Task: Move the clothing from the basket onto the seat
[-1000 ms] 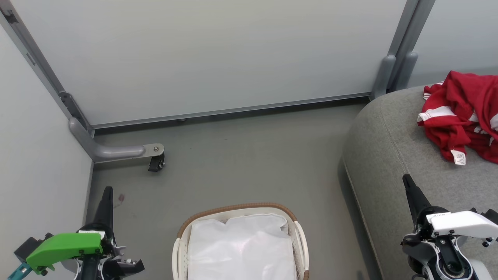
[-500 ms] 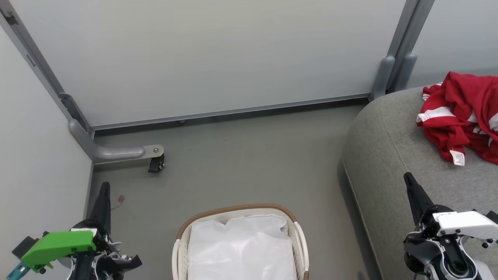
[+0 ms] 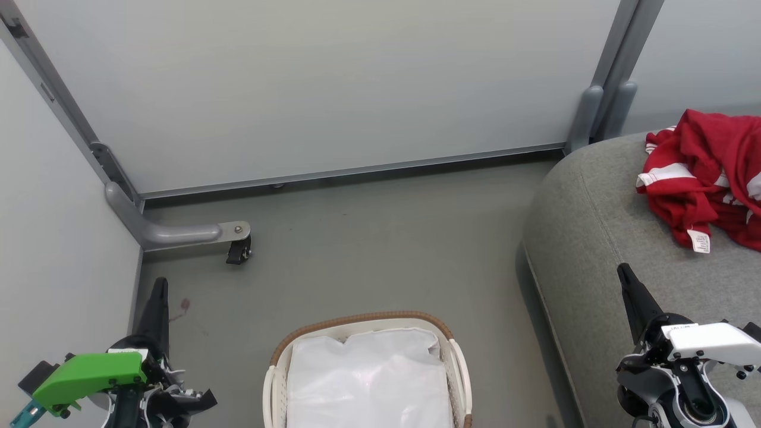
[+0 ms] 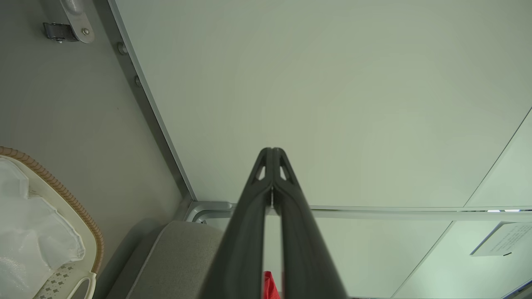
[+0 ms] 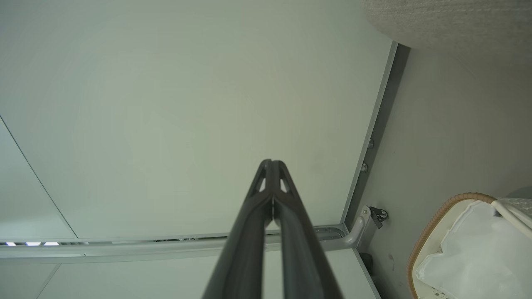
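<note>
- Clothing (image 3: 707,172), red with white stripes, lies heaped on the grey seat (image 3: 600,238), so the move looks done.
- Basket (image 3: 362,317) on the floor (image 3: 380,255) holds just its white liner (image 3: 368,380).
- Left gripper (image 3: 160,285) and right gripper (image 3: 623,272) hover either side, fingers pressed together, holding nothing, likely idle.

The head view looks down from above at the basket (image 3: 362,316) and seat (image 3: 594,238). The wrist views look along the left hand (image 4: 272,150) and right hand (image 5: 272,162) toward the wall (image 4: 332,83). All three show the basket.
</note>
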Controlling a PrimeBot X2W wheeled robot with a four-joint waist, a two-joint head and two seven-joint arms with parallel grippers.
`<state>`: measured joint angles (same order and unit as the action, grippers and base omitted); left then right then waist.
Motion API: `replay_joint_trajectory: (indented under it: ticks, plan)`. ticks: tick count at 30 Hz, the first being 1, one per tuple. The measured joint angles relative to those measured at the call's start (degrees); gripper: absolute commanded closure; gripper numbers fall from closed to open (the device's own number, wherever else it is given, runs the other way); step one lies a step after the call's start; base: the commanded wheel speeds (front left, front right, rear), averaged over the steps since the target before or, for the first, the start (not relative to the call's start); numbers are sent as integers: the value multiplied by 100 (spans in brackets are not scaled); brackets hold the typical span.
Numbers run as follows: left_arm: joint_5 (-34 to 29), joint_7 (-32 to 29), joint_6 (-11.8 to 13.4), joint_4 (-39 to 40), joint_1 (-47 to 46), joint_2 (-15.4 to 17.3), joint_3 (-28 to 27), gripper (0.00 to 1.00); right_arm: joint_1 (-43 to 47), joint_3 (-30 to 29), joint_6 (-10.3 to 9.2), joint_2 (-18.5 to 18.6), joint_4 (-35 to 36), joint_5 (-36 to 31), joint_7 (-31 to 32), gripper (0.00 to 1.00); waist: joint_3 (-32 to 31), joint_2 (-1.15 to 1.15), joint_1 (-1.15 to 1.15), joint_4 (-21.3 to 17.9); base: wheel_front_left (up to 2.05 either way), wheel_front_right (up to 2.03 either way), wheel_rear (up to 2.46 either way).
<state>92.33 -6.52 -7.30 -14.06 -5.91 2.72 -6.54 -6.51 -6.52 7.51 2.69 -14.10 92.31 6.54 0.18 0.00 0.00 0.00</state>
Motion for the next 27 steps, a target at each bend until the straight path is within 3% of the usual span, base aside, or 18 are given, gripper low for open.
replay_joint_trajectory:
  ticks: [27]
  plan:
    - [0,0,0,1,0,0,-1,100,1,0,0,0,1,0,0,100,0,0,0,0,0,0,0]
